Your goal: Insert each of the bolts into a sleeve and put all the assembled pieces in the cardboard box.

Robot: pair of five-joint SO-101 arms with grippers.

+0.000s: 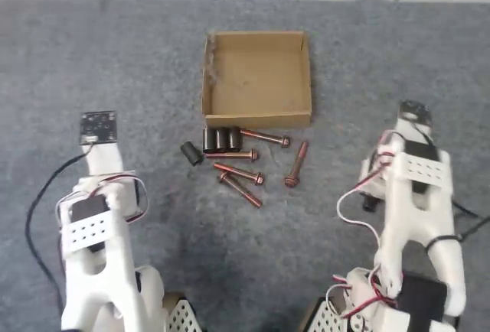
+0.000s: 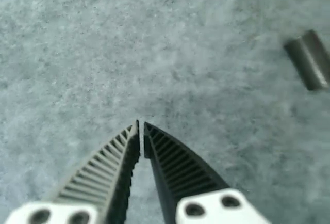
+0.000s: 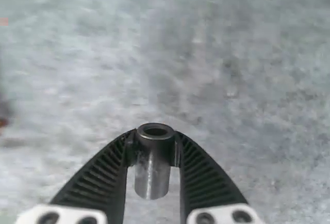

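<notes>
High view looks down on a grey felt table (image 1: 398, 56), with the cardboard box (image 1: 256, 119) open-topped at the far middle. Just in front of its near wall, three black sleeves (image 1: 220, 139) sit packed side by side. A lone sleeve (image 1: 191, 152) lies tilted a little apart from them, on the left arm's side. Five coppery bolts (image 1: 240, 173) lie loose on the felt near the trio, all on their sides at differing angles, and an outlying bolt (image 1: 296, 164) is the one nearest the right arm. The arms stand at the near corners, well apart from the pile. In the left wrist view the left gripper (image 2: 140, 127) has its ribbed fingers closed almost tip to tip, gripping nothing, above bare felt, and a blurred sleeve (image 2: 309, 59) lies well away from the tips. In the right wrist view the right gripper (image 3: 153, 133) is clamped on a held sleeve (image 3: 152, 170), pinched near its open upper end, with its bore facing the camera and its body hanging between the fingers over the felt
</notes>
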